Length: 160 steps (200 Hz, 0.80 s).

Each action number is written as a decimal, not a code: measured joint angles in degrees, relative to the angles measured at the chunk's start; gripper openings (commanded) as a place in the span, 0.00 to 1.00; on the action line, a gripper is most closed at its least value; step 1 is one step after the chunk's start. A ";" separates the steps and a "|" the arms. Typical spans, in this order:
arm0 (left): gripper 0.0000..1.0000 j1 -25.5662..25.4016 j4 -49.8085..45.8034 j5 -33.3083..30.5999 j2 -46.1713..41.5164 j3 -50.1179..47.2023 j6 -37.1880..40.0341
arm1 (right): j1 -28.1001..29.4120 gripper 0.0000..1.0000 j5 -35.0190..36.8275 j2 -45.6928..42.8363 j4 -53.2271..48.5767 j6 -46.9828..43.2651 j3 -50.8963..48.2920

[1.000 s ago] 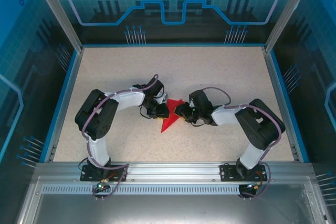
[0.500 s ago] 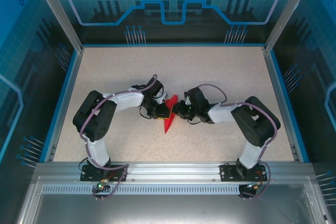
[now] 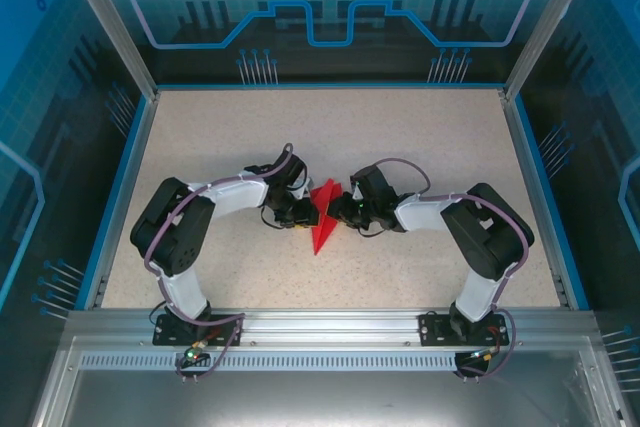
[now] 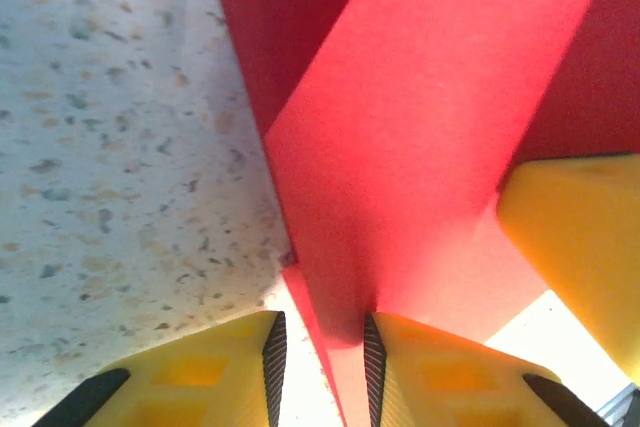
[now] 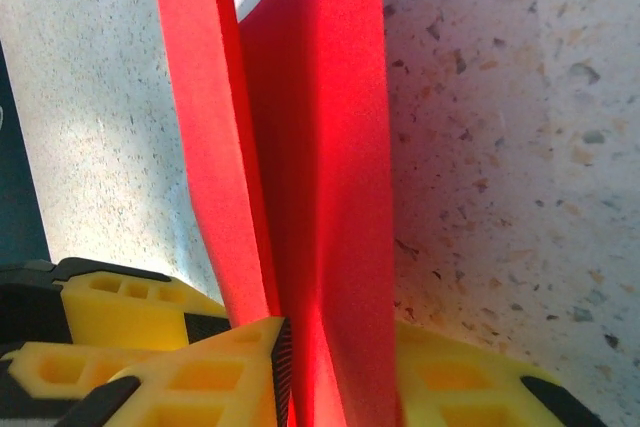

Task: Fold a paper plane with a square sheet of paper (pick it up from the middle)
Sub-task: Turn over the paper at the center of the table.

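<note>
Now, at the middle of the table (image 3: pixel 430 147), the red paper (image 3: pixel 322 232) stands as a folded wedge. My right gripper (image 5: pixel 340 372) is nearly closed, pinching its fold. My left gripper (image 4: pixel 320 347) narrowly straddles a flap, though I cannot tell if it grips. I should squeeze evenly along the crease, never tugging apart.

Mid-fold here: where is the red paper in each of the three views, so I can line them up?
Top external: the red paper is a narrow wedge at mid-table, tip pointing toward the picture's bottom.
Left wrist: red paper across the upper right, running down to bottom centre.
Right wrist: red paper as an upright band left of centre, top to bottom.
Shared landmark: the speckled tabletop beside it.
</note>
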 measured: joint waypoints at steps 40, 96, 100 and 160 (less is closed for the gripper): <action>0.30 0.07 0.31 -0.26 0.02 -0.04 -0.46 | 0.00 0.34 -0.70 0.02 0.55 -0.63 0.02; 0.28 0.07 1.14 -0.24 1.42 -0.04 -0.46 | 0.00 0.35 -1.73 0.39 3.15 -0.63 0.17; 0.28 0.07 1.14 -0.24 1.49 -0.04 -0.46 | 0.00 0.34 -1.88 0.61 3.21 -0.61 0.33; 0.28 0.11 1.20 -0.22 1.51 -0.15 -0.46 | 0.66 0.14 -3.08 4.87 3.28 -1.75 3.69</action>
